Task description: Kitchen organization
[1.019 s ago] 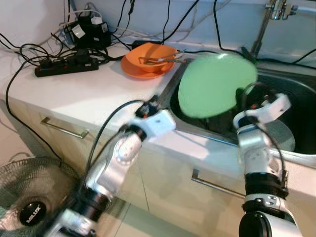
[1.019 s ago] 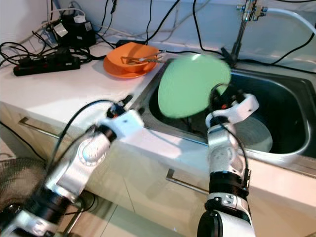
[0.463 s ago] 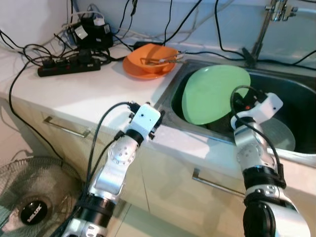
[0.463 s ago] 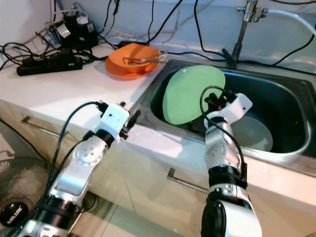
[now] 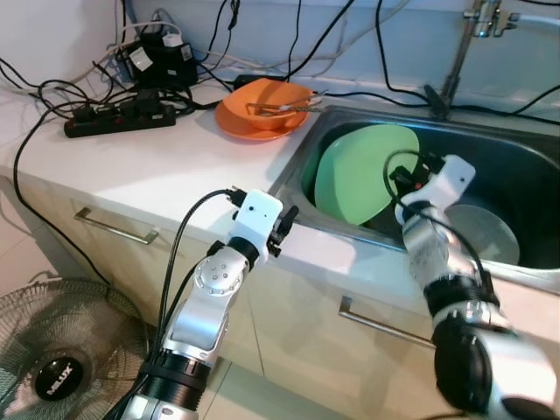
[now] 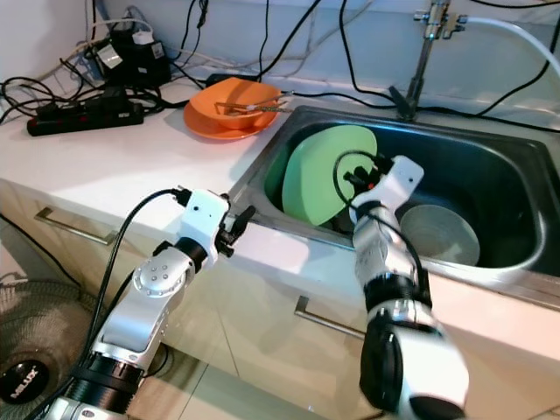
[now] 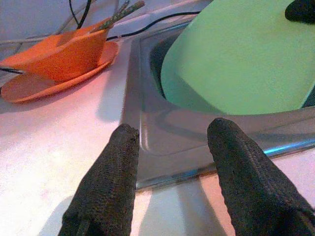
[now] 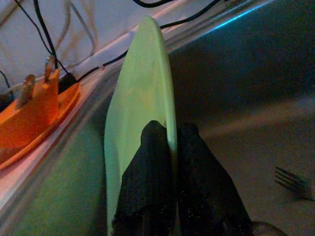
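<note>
Eye views: right hand (image 6: 372,179) pinches the green plate (image 5: 359,171) by its rim, on edge inside the sink (image 5: 525,175), 5 o'clock of the orange bowl (image 5: 262,103).

Left wrist: left hand (image 7: 170,142) spread, idle over the bench (image 7: 59,132).

Right wrist: fingers (image 8: 147,187) clamp the rim; lower slowly, clear of the fork (image 8: 293,179).

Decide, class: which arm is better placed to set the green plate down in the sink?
Right. The right gripper already pinches the green plate's rim inside the sink; the left gripper hovers open at the counter edge.
</note>
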Controlling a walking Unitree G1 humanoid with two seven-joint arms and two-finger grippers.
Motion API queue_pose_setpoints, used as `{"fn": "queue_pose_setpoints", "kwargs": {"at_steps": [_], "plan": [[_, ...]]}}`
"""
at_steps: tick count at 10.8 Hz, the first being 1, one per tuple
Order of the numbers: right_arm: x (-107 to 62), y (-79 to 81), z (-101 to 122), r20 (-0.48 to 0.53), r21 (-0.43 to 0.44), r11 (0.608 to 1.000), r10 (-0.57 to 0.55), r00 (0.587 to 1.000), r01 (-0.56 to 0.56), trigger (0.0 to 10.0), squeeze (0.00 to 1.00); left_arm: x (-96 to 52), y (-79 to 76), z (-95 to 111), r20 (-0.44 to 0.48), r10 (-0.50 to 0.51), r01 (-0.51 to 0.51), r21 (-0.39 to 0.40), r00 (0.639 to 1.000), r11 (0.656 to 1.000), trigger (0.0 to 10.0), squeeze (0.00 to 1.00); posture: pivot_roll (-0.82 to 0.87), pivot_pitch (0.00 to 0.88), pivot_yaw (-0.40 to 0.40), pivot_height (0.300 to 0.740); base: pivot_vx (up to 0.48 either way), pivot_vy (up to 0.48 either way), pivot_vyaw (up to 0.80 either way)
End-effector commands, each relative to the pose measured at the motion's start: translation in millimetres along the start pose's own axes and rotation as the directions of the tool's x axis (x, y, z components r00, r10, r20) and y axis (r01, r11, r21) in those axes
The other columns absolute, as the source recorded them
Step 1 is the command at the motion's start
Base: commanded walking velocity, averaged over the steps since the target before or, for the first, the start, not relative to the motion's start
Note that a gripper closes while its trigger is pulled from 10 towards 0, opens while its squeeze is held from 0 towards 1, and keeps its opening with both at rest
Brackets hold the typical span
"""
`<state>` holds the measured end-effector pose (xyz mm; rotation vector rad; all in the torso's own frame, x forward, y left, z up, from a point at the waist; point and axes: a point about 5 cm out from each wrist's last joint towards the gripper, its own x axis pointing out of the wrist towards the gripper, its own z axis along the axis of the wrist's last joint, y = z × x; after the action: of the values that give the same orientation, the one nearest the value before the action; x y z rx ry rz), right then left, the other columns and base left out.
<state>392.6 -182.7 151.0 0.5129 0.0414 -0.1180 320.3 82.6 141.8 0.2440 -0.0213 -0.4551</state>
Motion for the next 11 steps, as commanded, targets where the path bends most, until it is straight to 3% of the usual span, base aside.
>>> {"fn": "queue_pose_setpoints", "kwargs": {"at_steps": [1,3,6,7,8,9,10,11], "plan": [[7.4,13.5,18.0,0.041,-0.042,0.999,0.022,0.999,-0.02,10.0,0.0,-1.4,-0.5,2.0,0.0,-0.01,0.01,-0.004,1.0,1.0,10.0,0.0,0.15,0.0,0.066,0.74,0.0,0.0,0.0],[11.4,20.1,22.8,0.029,-0.059,0.998,0.017,0.999,-0.015,10.0,0.0,-1.5,-0.6,2.4,-0.005,-0.009,0.009,-0.008,1.0,1.0,10.0,0.0,0.16,0.0,0.06,0.74,0.0,0.0,0.0],[8.8,16.4,-0.9,-0.082,-0.099,0.995,-0.043,0.996,0.034,10.0,0.0,-2.0,-2.1,1.2,-0.014,-0.008,0.008,-0.009,1.0,1.0,10.0,0.0,0.17,0.0,0.054,0.74,0.0,0.0,0.0],[8.0,15.7,-4.8,-0.097,-0.101,0.994,-0.052,0.994,0.042,10.0,0.4,-2.0,-2.2,1.2,-0.017,-0.007,0.007,-0.008,1.0,1.0,10.0,0.0,0.17,0.0,0.051,0.74,0.0,0.0,0.0],[7.5,16.2,-7.5,-0.106,-0.102,0.994,-0.054,0.993,0.043,10.0,0.88,-2.1,-2.2,1.1,-0.02,-0.006,0.006,-0.01,1.0,1.0,10.0,0.0,0.17,0.0,0.05,0.74,0.0,0.0,0.0],[7.1,18.9,-10.2,-0.114,-0.111,0.993,-0.041,0.993,0.028,10.0,0.8,-3.0,-3.2,-1.2,-0.031,-0.011,0.011,-0.01,0.999,1.0,10.0,0.0,0.17,0.0,0.048,0.74,0.0,0.0,0.0],[6.6,20.7,-12.7,-0.121,-0.116,0.993,-0.028,0.992,0.014,10.0,0.0,-3.7,-4.9,-2.4,-0.035,-0.017,0.016,-0.01,0.999,1.0,10.0,0.0,0.17,0.0,0.046,0.74,0.0,0.0,0.0],[6.3,20.5,-14.0,-0.124,-0.118,0.993,-0.029,0.992,0.014,10.0,0.0,-3.8,-5.3,-2.6,-0.035,-0.018,0.018,-0.01,0.999,1.0,10.0,0.0,0.17,0.0,0.046,0.74,0.0,0.0,0.0]]}}
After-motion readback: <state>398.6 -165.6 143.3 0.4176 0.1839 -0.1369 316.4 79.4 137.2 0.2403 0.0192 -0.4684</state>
